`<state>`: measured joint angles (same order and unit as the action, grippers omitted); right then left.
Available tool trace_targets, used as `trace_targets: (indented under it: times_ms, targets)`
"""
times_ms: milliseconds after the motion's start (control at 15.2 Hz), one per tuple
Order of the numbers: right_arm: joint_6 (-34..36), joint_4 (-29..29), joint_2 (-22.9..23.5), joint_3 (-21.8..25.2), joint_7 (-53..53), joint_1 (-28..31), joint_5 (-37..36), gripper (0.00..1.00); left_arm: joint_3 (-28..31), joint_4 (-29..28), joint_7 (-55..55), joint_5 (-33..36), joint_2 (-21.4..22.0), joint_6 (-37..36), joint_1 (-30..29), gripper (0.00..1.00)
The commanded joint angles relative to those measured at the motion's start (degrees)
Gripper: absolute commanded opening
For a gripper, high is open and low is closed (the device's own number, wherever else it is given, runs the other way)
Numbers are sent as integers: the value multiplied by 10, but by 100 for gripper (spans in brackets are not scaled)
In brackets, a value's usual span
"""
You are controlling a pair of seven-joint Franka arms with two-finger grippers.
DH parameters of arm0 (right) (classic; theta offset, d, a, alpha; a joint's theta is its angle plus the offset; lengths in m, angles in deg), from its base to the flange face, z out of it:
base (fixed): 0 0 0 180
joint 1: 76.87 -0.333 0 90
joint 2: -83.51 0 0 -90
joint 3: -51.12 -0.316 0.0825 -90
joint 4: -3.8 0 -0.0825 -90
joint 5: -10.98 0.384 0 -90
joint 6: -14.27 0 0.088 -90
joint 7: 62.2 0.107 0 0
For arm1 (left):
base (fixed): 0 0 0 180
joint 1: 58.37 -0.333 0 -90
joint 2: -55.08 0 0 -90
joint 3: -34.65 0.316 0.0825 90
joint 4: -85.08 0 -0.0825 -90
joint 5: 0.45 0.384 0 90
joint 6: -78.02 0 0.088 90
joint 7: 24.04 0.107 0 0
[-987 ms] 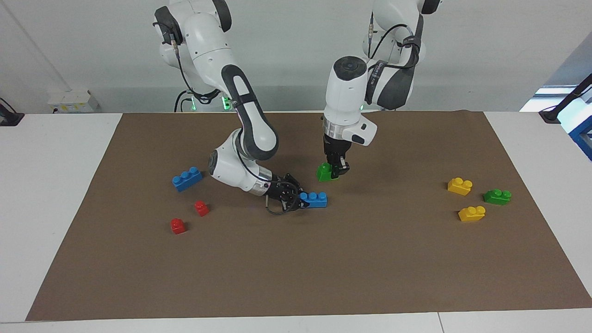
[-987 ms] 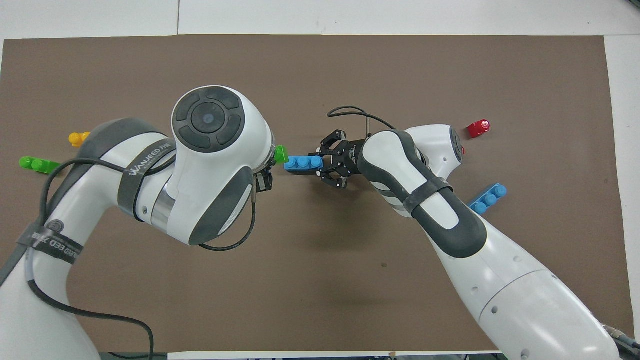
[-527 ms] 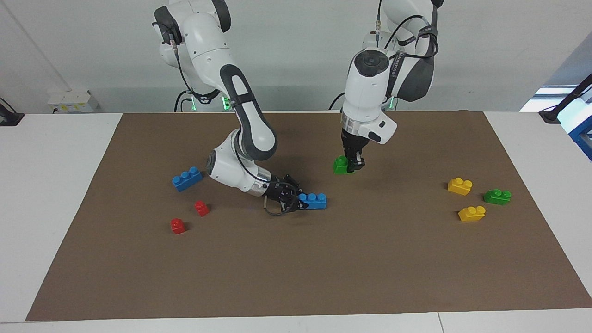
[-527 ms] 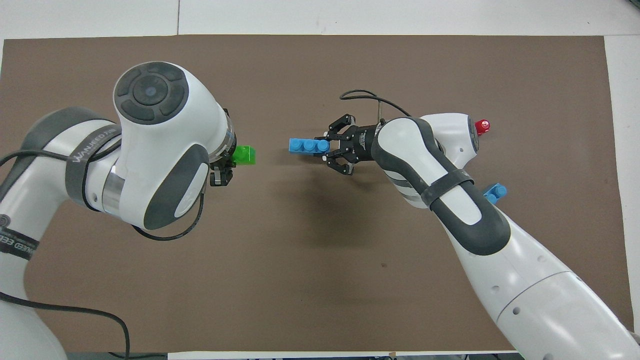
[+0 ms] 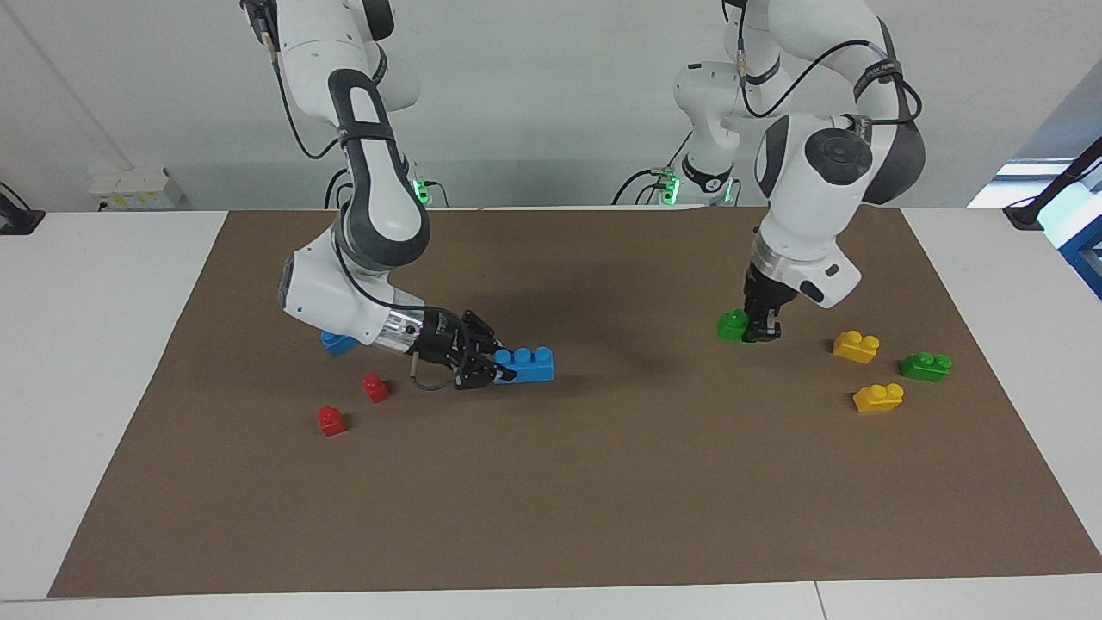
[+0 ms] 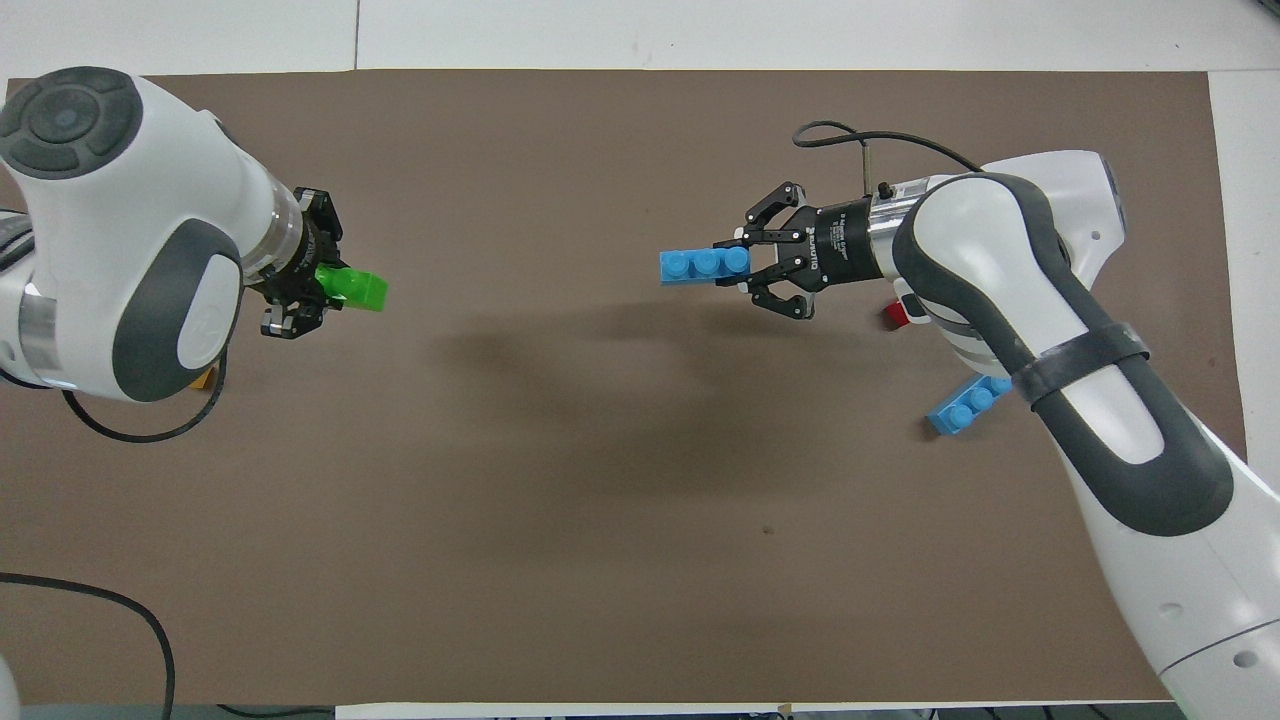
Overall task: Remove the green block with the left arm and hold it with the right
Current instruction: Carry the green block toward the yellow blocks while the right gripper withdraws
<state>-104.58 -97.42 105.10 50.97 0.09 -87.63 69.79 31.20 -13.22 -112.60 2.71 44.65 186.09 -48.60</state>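
Note:
The green block (image 5: 732,325) (image 6: 358,289) is a bright light-green brick, and my left gripper (image 5: 758,331) (image 6: 326,284) is shut on one end of it. It hangs well above the brown mat (image 5: 603,499), toward the left arm's end and beside the yellow bricks. My right gripper (image 5: 502,368) (image 6: 746,265) points sideways, well above the middle of the mat. It is shut on one end of a blue three-stud brick (image 5: 529,362) (image 6: 704,265). A wide stretch of mat separates the two grippers.
Two yellow bricks (image 5: 856,345) (image 5: 878,397) and a darker green brick (image 5: 925,366) lie at the left arm's end. A second blue brick (image 5: 337,344) (image 6: 968,405) and two red blocks (image 5: 375,387) (image 5: 331,420) lie at the right arm's end, under the right arm.
The arms have drawn apart. My left gripper carried the green block toward the left arm's end. My right gripper drew the blue brick toward the right arm's end.

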Motion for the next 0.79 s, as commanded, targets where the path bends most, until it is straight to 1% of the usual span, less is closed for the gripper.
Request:
trace_targets:
  times_ms: [0, 66, 263, 461, 592, 724]
  targets:
    - [44, -11, -23, -6, -5, 37, -41, 10, -4, -22, 96, -9, 17, 5, -49, 0]
    - [69, -12, -26, -6, -9, 53, -49, 10, -4, -32, 135, -10, 18, 17, -65, 0]
    - [130, -18, -33, -6, -39, 102, -53, 10, -4, -86, 191, -10, 36, 85, -100, 0]
    - [175, -26, -23, -6, -90, 158, -54, 10, -4, -126, 246, -10, 45, 136, -131, 0]
    - [184, -27, -16, -7, -115, 173, -78, 10, -4, -141, 271, -10, 41, 163, -139, 0]
    - [184, -34, -15, -6, -129, 175, -84, 10, -4, -154, 298, -10, 31, 193, -143, 0]
